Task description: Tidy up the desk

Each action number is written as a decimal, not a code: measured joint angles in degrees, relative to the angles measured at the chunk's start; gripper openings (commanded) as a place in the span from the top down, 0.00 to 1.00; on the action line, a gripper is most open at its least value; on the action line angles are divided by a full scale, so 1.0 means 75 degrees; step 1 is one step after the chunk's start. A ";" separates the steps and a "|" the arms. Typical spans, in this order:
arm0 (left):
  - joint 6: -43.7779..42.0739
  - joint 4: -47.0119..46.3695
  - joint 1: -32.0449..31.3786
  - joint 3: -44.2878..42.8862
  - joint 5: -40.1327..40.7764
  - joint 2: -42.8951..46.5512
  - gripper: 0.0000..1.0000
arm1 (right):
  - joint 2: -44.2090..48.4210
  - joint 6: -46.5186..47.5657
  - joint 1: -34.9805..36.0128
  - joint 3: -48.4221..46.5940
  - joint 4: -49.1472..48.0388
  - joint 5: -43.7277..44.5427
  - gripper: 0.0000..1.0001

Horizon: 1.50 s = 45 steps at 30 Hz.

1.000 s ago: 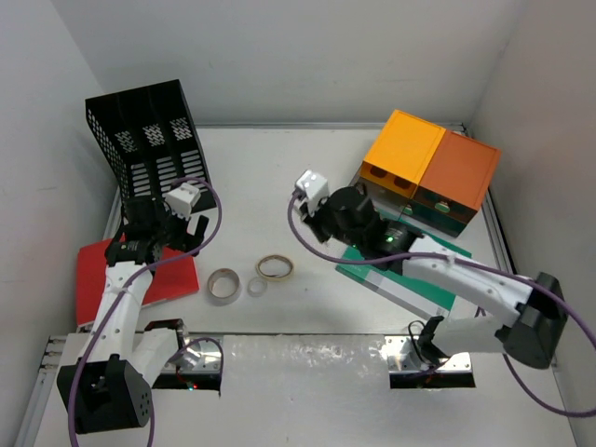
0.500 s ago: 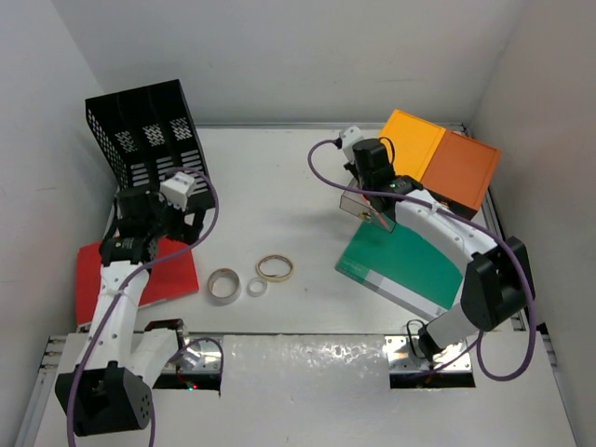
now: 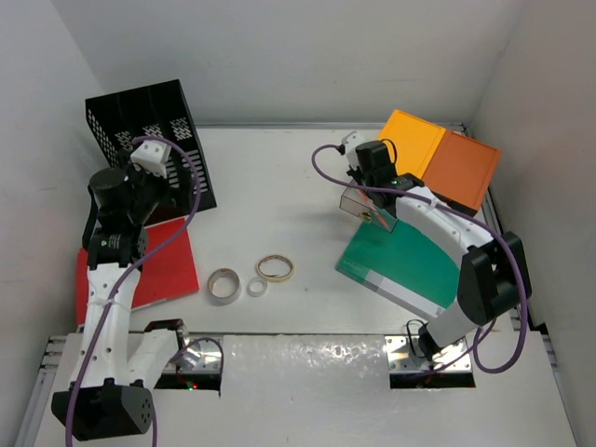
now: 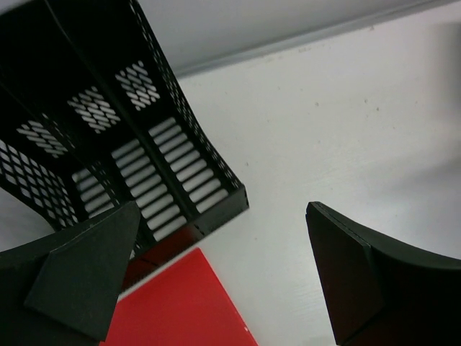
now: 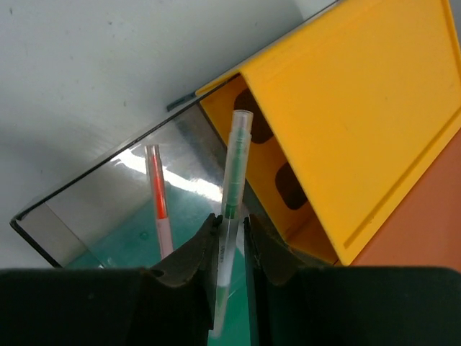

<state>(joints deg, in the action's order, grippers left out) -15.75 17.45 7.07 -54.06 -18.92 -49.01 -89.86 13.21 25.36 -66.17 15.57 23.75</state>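
The white desk (image 3: 270, 186) holds everything. My right gripper (image 3: 379, 189) is opening to let go of a clear pen with green ink (image 5: 232, 189). It is releasing the pen into a clear drawer (image 3: 365, 209) pulled out of the yellow drawer unit (image 3: 410, 140). A red pen (image 5: 158, 203) lies in that clear drawer (image 5: 86, 205). My left gripper (image 3: 144, 207) is open and empty, raised above the near corner of the black mesh rack (image 3: 149, 126) and the red folder (image 3: 154, 270). In the left wrist view its fingers (image 4: 79, 274) frame the rack (image 4: 94, 130) and the folder (image 4: 180, 310).
A green folder (image 3: 410, 265) lies below the drawer unit, whose right half is orange (image 3: 461, 172). Three tape rolls (image 3: 223, 286) (image 3: 256, 288) (image 3: 275, 268) lie in the middle front. Walls close in on the left, back and right.
My left arm has risen off the red folder and swung back toward the rack. My right arm swung from over the green folder to the clear drawer, then barely moved.
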 measured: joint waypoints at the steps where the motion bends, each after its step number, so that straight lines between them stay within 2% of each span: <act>1: 0.0041 -0.0006 0.0000 0.0125 0.0003 -0.0003 0.00 | -0.0006 -0.0055 0.0000 0.0000 0.0082 0.0003 0.80; 3: 0.0117 0.0061 0.0000 0.0335 0.0029 -0.0029 0.00 | -0.0012 -0.0146 0.0000 -0.0003 0.0262 0.0006 0.75; 5: 0.0149 0.0163 0.0000 0.0376 0.0067 -0.0067 0.01 | -0.0012 -0.0271 0.0000 -0.0003 0.0434 0.0006 0.61; 7: 0.0172 0.0149 0.0000 0.0376 0.0105 -0.0070 0.01 | -0.0012 -0.0402 0.0000 -0.0020 0.0638 0.0000 0.52; 9: 0.0175 0.0111 0.0000 0.0376 0.0117 -0.0064 0.01 | -0.0009 -0.0481 0.0000 -0.0105 0.0906 -0.0050 0.52; 11: 0.0175 0.0102 0.0000 0.0376 0.0114 -0.0064 0.00 | 0.0029 -0.0577 0.0000 -0.0224 0.1119 -0.0175 0.57; 12: 0.0175 0.0099 0.0003 0.0376 0.0114 -0.0064 0.01 | 0.0093 -0.0647 0.0000 -0.0274 0.1195 -0.0294 0.67; 15: 0.0175 0.0096 0.0009 0.0376 0.0114 -0.0064 0.00 | 0.0504 -0.0886 0.0044 -0.0239 0.1172 -0.0810 0.84; 16: 0.0175 0.0096 0.0015 0.0376 0.0114 -0.0064 0.01 | 0.0769 -0.0950 0.0119 -0.0140 0.1078 -0.1000 0.96; 17: 0.0175 0.0093 0.0017 0.0379 0.0114 -0.0064 0.00 | 0.1035 -0.0927 0.0259 -0.0003 0.0956 -0.1099 1.00; 20: 0.0175 0.0093 0.0020 0.0385 0.0114 -0.0064 0.00 | 0.1824 -0.0822 0.1215 0.0574 0.0577 -0.1212 1.00; 22: 0.0175 0.0093 0.0035 0.0385 0.0111 -0.0064 0.00 | 0.1996 -0.0705 0.1868 0.0886 0.0472 -0.1746 1.00; 25: 0.0178 0.0087 0.0052 0.0396 0.0105 -0.0064 0.00 | 0.1894 -0.0574 0.2151 0.1343 0.0516 -0.2503 1.00; 28: 0.0178 0.0090 0.0058 0.0417 0.0093 -0.0067 0.01 | 0.1513 -0.0367 0.2078 0.1647 0.0965 -0.2532 1.00; 35: 0.0181 0.0087 0.0058 0.0420 0.0082 -0.0067 0.01 | 0.0396 0.0050 0.1737 0.1606 0.1708 -0.0898 1.00; 40: 0.0181 0.0087 0.0058 0.0420 0.0079 -0.0067 0.00 | -0.0079 0.0163 0.0810 0.0944 0.1795 -0.0414 1.00; 45: 0.0178 0.0087 0.0061 0.0423 0.0082 -0.0067 0.00 | -0.0647 0.0428 0.0268 0.0224 0.1757 0.0079 1.00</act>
<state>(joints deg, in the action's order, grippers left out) -14.41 18.11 7.53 -50.89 -18.31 -49.52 -94.72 16.43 27.38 -64.49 28.75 24.34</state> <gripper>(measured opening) 0.996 0.001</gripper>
